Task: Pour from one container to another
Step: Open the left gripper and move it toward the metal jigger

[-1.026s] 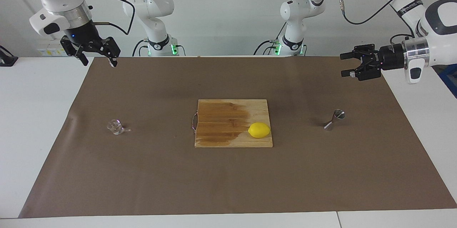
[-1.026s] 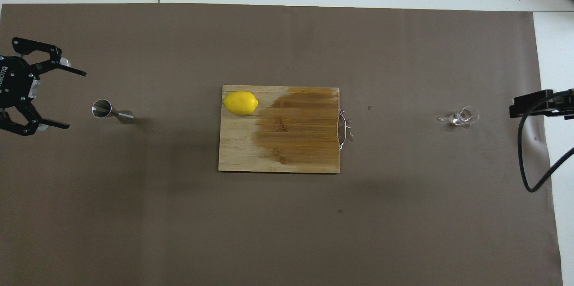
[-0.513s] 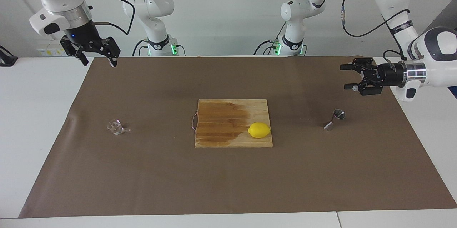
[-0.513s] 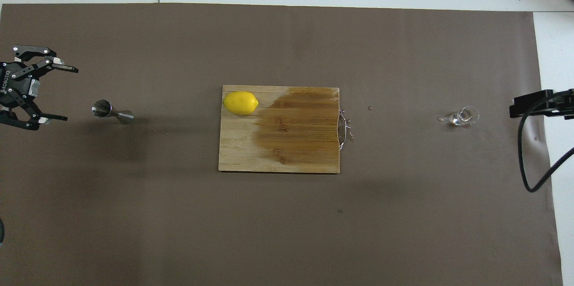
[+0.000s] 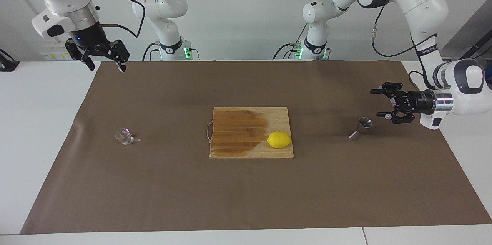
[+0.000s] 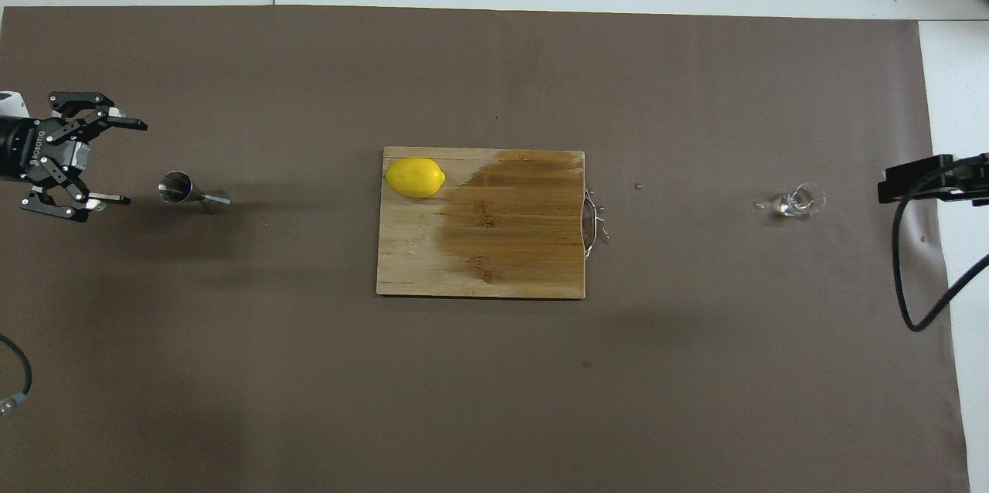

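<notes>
The steel jigger [image 5: 360, 128] stands on the brown mat [image 5: 246, 191] toward the left arm's end of the table; it also shows in the overhead view [image 6: 191, 192]. My left gripper [image 5: 375, 103] is open, points sideways at the jigger and hangs high over the mat to one side of it, not touching; it also shows in the overhead view [image 6: 135, 162]. The tiny clear glass cup [image 5: 124, 136] stands on the mat toward the right arm's end and shows in the overhead view [image 6: 800, 202]. My right gripper [image 5: 106, 66] is open and waits high over the mat's side edge.
A wooden cutting board [image 5: 238, 122] with a dark wet patch lies mid-table, with a yellow lemon [image 5: 279, 139] on its corner. The board [image 6: 494, 261] and the lemon [image 6: 415, 177] also show from overhead. A black cable [image 6: 915, 277] hangs near the cup's end.
My left gripper has come down and turned level, ending still well higher than the jigger's rim. The right arm, cup, jigger, board and lemon have not moved.
</notes>
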Motion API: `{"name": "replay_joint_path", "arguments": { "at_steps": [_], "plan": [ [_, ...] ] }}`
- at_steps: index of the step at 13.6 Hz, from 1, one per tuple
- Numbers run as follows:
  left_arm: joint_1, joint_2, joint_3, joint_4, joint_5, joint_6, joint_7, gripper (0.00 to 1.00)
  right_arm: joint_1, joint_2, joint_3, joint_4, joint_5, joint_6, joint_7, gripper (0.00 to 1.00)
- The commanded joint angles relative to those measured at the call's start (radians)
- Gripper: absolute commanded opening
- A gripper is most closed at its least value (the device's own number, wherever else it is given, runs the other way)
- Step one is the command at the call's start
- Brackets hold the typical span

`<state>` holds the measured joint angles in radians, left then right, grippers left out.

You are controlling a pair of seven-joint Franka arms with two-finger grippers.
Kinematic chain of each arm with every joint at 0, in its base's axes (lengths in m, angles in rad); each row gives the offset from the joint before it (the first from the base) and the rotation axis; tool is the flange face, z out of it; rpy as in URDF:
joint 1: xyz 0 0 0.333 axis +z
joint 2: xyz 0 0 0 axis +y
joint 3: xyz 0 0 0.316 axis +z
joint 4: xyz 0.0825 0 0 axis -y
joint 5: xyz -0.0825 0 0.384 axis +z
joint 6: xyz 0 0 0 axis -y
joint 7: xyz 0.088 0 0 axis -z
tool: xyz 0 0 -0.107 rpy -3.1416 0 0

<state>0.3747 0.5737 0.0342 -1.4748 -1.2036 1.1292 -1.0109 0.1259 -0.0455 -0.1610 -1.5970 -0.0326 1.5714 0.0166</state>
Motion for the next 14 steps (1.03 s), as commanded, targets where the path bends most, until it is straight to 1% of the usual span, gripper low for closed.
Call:
{"name": "replay_joint_path", "arguments": {
  "at_steps": [1, 3, 7, 10, 12, 14],
  "plan": [
    [0.004, -0.001, -0.007, -0.018, -0.025, 0.015, -0.002, 1.0, -0.005, -0.019, 0.009, -0.012, -0.01, -0.01, -0.009, 1.0],
    [-0.005, 0.003, -0.007, -0.041, -0.028, 0.043, 0.0, 1.0, -0.005, -0.019, 0.009, -0.012, -0.01, -0.01, -0.009, 1.0],
    [0.03, 0.081, -0.007, -0.039, -0.028, 0.055, 0.061, 1.0, -0.005, -0.019, 0.009, -0.012, -0.01, -0.01, -0.009, 1.0],
    [0.053, 0.117, -0.008, -0.039, -0.033, 0.055, 0.074, 1.0, -0.005, -0.019, 0.009, -0.012, -0.01, -0.01, -0.009, 1.0],
    [0.073, 0.153, -0.013, -0.035, -0.034, 0.052, 0.139, 1.0, -0.005, -0.019, 0.009, -0.012, -0.01, -0.01, -0.009, 1.0],
    [0.095, 0.186, -0.022, -0.029, -0.034, 0.052, 0.155, 1.0, -0.005, -0.019, 0.009, -0.012, -0.01, -0.01, -0.009, 1.0]
  ]
}}
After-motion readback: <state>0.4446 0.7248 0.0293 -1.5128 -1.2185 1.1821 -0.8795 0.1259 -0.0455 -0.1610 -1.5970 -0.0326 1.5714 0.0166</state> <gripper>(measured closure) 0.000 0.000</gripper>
